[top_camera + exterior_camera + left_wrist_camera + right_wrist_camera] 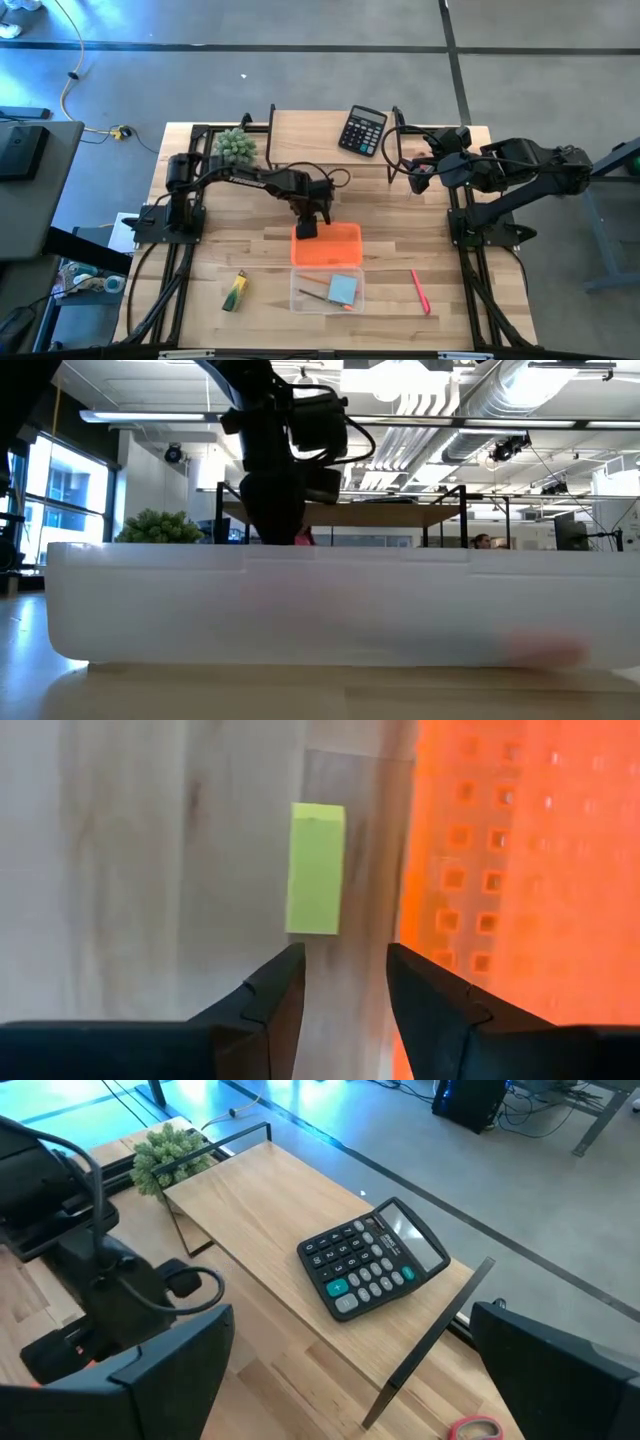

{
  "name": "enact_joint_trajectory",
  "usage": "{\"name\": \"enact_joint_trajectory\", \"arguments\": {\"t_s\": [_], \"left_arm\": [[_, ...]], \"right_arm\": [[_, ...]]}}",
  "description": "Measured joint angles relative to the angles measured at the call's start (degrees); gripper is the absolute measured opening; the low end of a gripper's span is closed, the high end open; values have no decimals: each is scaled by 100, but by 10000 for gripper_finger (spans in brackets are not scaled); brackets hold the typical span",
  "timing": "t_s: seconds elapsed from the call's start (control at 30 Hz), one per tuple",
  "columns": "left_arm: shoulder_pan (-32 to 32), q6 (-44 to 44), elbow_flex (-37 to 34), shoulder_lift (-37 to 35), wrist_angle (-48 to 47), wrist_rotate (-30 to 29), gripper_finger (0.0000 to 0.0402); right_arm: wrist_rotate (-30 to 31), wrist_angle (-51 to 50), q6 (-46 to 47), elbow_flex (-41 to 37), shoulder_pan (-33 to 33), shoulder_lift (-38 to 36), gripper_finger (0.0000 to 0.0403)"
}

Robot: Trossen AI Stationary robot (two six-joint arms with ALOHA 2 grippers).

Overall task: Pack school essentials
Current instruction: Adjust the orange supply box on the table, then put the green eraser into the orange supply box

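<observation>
Left gripper [345, 985]: jaws parted, holding nothing, poised over yellow-green block [316, 868] on bare wood beside orange lid [520, 870].
Clear box [327, 291]: holds note pad [343, 288].
Right gripper [350, 1380]: open, parked near calculator [373, 1258].

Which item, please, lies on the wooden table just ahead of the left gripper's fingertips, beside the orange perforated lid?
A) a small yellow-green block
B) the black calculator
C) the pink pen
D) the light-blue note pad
A: in the left wrist view, the small yellow-green block lies on the wood just past the parted fingers of the left gripper, next to the orange lid.
</observation>
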Motion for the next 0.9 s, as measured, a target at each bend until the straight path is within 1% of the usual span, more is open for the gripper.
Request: {"name": "enact_joint_trajectory", "arguments": {"t_s": [0.47, 0.6, 0.67, 0.73, 0.9], "left_arm": [[-477, -2, 0, 0, 71, -43, 134], [-582, 63, 0, 0, 122, -504, 133], [-572, 182, 0, 0, 245, -754, 134], [-504, 212, 0, 0, 374, -855, 134], [-258, 164, 0, 0, 428, -596, 134]], "right_arm": [[2, 0, -5, 0, -1, 0, 397], [2, 0, -5, 0, 0, 0, 397], [0, 0, -5, 0, -1, 0, 397], [-2, 0, -3, 0, 0, -1, 397], [-44, 0, -3, 0, -1, -1, 397]]}}
